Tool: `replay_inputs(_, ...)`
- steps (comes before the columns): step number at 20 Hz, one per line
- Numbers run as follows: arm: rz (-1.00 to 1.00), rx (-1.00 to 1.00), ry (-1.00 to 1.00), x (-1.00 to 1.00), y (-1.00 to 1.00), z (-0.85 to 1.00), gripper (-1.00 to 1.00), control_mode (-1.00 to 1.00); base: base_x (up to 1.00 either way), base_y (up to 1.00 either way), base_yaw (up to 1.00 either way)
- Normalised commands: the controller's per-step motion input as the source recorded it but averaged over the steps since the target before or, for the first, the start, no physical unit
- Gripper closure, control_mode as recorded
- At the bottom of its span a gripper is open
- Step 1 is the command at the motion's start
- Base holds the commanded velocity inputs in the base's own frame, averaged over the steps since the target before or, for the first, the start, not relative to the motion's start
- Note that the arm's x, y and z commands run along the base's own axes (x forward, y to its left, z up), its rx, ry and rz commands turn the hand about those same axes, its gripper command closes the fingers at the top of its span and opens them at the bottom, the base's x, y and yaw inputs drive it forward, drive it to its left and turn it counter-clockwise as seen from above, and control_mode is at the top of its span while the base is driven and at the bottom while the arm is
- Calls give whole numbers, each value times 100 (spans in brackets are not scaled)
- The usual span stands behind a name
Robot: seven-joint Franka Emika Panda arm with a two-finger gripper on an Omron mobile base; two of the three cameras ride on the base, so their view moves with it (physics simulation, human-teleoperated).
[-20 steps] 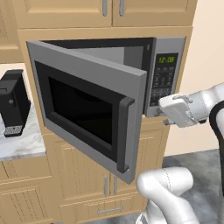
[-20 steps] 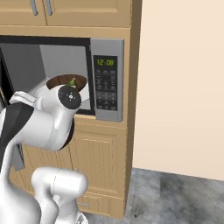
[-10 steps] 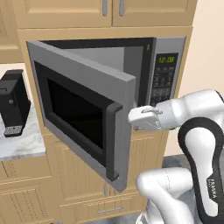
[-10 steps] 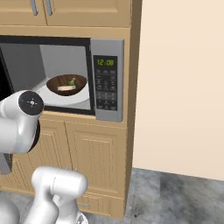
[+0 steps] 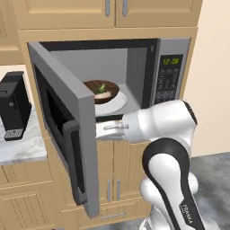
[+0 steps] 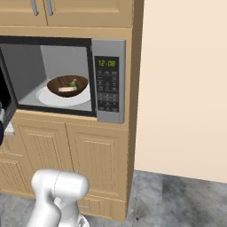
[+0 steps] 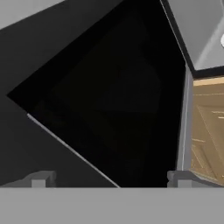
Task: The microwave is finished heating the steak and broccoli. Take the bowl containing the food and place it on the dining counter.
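Left base view gives me the microwave [image 5: 134,76] built into tan wooden cabinetry [image 5: 117,170], its door [image 5: 67,130] swung wide toward my left with the dark bar handle [image 5: 74,166] on its outer face; the green clock on the panel [image 5: 170,74] reads 12:08; to the left a black coffee machine [image 5: 13,112] stands on a marble-topped cabinet [image 5: 22,150]. Inside the cavity I see the white turntable plate [image 5: 114,104] with the bowl [image 5: 101,90] sitting on it, and in the bowl the steak [image 5: 102,95] with the broccoli [image 5: 102,87] just beside it; the right base view shows the same bowl [image 6: 67,85] centred on the plate [image 6: 66,96], the pale steak [image 6: 67,89] lying in front of the green floret [image 6: 72,82], with a plain cream wall [image 6: 181,88] to the right of the cabinets. My arm reaches across below the cavity, and the gripper [image 5: 101,131] sits against the inner side of the open door, well apart from the bowl; in the hand view its two finger tips [image 7: 41,179] stand wide apart with nothing between them, facing the black glass of the door [image 7: 109,100].
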Motion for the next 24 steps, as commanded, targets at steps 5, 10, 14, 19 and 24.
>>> replay_inputs(5, 2, 6, -1, -1, 22, -4, -100, -100, 0, 0, 0)
replay_inputs(10, -44, 13, -1, 0, -96, 27, -100, -100, 0, 0, 0)
replay_inputs(14, -53, 2, 9, 4, -100, 24, -100, -100, 0, 0, 0)
replay_inputs(19, -39, 0, 37, 42, -100, 1, -100, -100, 0, 0, 0)
replay_inputs(24, -8, 3, 40, 66, -88, -10, -100, -100, 0, 0, 0)
